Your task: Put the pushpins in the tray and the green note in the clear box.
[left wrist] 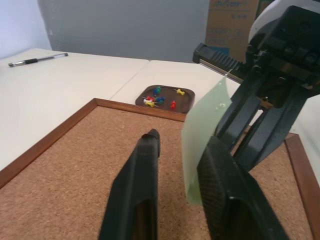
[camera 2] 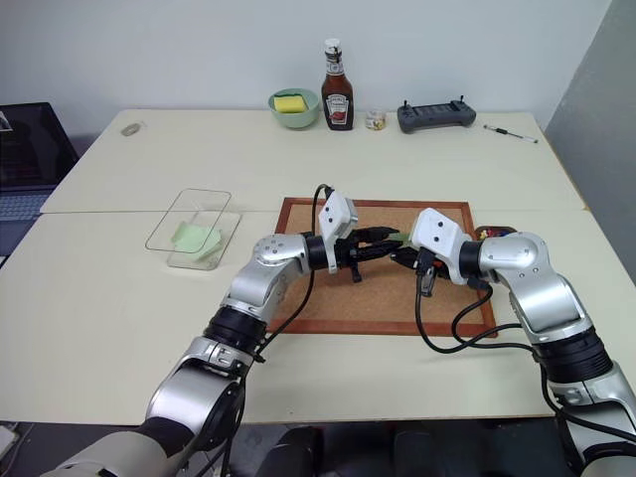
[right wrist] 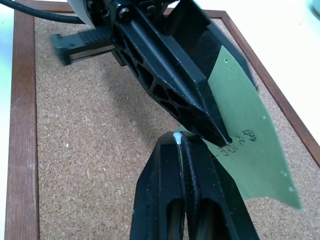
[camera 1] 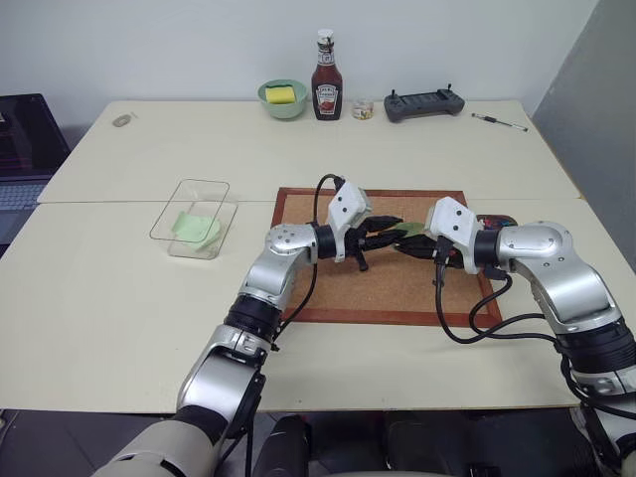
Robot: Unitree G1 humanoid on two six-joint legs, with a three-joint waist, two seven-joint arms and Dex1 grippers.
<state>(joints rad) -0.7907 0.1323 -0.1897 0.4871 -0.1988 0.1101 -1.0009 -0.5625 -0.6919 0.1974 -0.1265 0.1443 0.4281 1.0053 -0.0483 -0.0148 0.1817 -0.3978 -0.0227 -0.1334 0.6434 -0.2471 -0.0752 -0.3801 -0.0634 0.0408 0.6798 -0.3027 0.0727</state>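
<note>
While right gripper [right wrist: 182, 142] pinches note [right wrist: 250, 145] edge, left gripper [left wrist: 177, 150] straddles note, fingers apart; box [camera 1: 194, 217] lies leftward.

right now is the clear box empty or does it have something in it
Not empty: the clear box already holds a pale green slip of paper lying on its floor.

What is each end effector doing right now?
Left end effector: open, astride the green note.
Right end effector: shut on the green note.
</note>
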